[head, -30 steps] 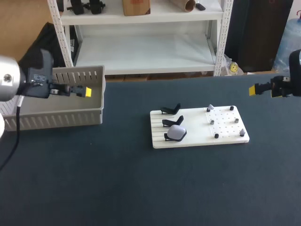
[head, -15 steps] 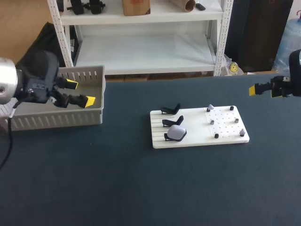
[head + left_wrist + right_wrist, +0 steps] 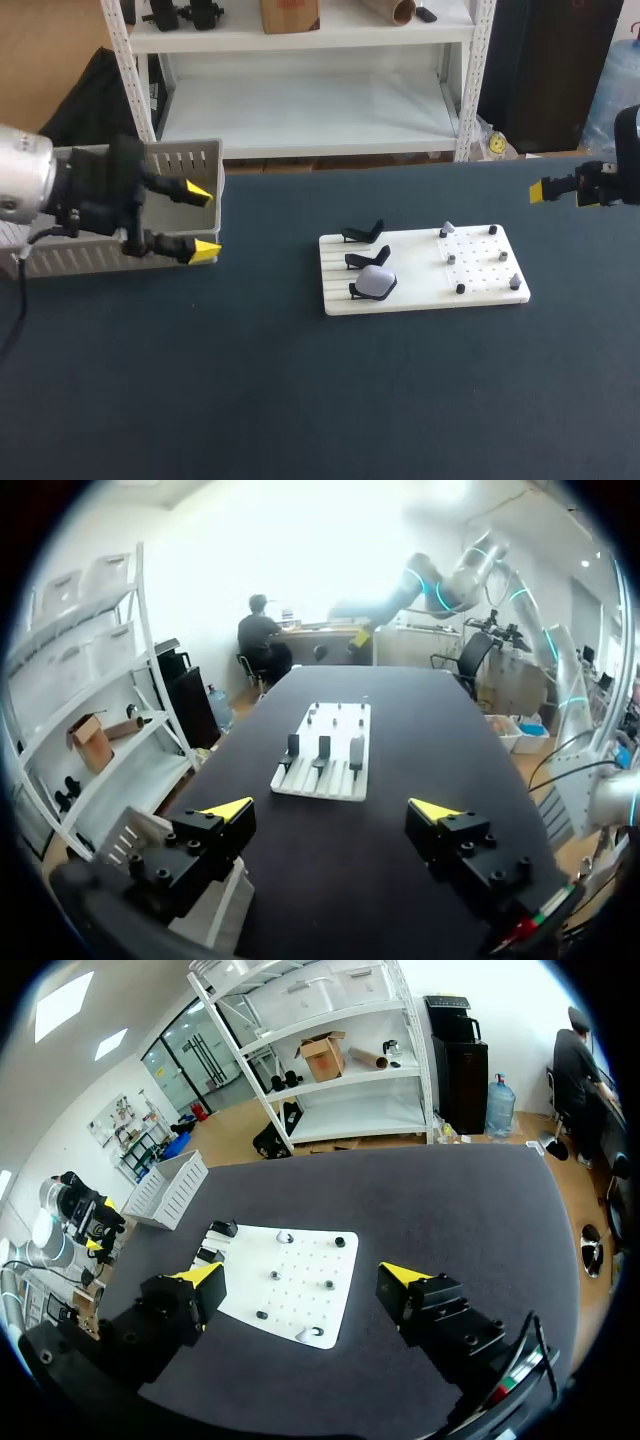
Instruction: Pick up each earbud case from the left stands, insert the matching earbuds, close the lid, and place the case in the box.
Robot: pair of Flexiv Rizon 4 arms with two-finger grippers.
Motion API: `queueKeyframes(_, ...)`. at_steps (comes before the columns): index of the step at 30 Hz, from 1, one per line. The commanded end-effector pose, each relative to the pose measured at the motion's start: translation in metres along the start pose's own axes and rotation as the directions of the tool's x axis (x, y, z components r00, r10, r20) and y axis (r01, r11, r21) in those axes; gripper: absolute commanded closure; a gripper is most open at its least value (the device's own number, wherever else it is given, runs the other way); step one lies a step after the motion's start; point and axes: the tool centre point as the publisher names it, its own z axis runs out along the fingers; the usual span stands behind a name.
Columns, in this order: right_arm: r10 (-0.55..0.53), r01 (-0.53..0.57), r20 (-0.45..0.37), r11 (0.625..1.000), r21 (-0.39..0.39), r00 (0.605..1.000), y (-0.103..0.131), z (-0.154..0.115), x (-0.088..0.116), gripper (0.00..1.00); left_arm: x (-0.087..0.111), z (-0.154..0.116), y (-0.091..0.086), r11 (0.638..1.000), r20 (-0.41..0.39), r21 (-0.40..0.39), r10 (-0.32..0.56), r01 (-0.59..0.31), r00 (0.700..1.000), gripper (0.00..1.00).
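Note:
A white board (image 3: 420,270) lies mid-table. On its left side stand three black stands; the front one holds a pale grey earbud case (image 3: 376,282), and the two behind it (image 3: 365,246) are bare. Small earbuds (image 3: 451,258) sit on the pegged right half. My left gripper (image 3: 201,222) hovers open at the box's right end, well left of the board, holding nothing. My right gripper (image 3: 552,190) hangs open above the table's far right, empty. In the left wrist view the board (image 3: 325,770) lies ahead of the open left gripper (image 3: 330,808). The right gripper (image 3: 300,1275) hangs to the right of the board (image 3: 300,1305).
A grey slatted box (image 3: 185,160) stands at the back left, partly behind my left arm; its corner (image 3: 125,835) shows beside the left fingers. Dark table surface (image 3: 320,400) spreads in front of the board.
My left gripper has swung out from over the box toward the right and front, turning so its fingers now point at the board. The right arm has not moved.

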Motion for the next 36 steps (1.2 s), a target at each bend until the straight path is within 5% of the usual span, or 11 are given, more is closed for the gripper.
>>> queueKeyframes(1, -0.001, 0.001, -0.001, 1.0, -0.001, 1.0, 0.0, 0.0, 0.0, 0.0, 0.0, 0.039, 0.004, 0.999, 0.17, -0.043, 0.002, 0.006, 0.985, 0.0)
queueKeyframes(7, -0.001, 0.001, -0.001, 1.0, -0.001, 1.0, 0.0, 0.0, 0.0, 0.0, -0.008, 0.08, -0.004, 0.999, 0.173, -0.054, 0.005, 0.004, 0.985, 0.0)
queueKeyframes(21, -0.001, 0.001, -0.001, 1.0, -0.001, 1.0, 0.0, 0.0, 0.0, 0.0, -0.015, 0.157, -0.031, 0.996, 0.104, 0.089, -0.036, 0.027, 0.994, 0.0)
queueKeyframes(36, -0.001, 0.001, -0.001, 1.0, -0.001, 1.0, 0.0, 0.0, 0.0, 0.0, -0.015, 0.157, -0.031, 0.996, 0.104, 0.089, -0.036, 0.027, 0.994, 0.0)
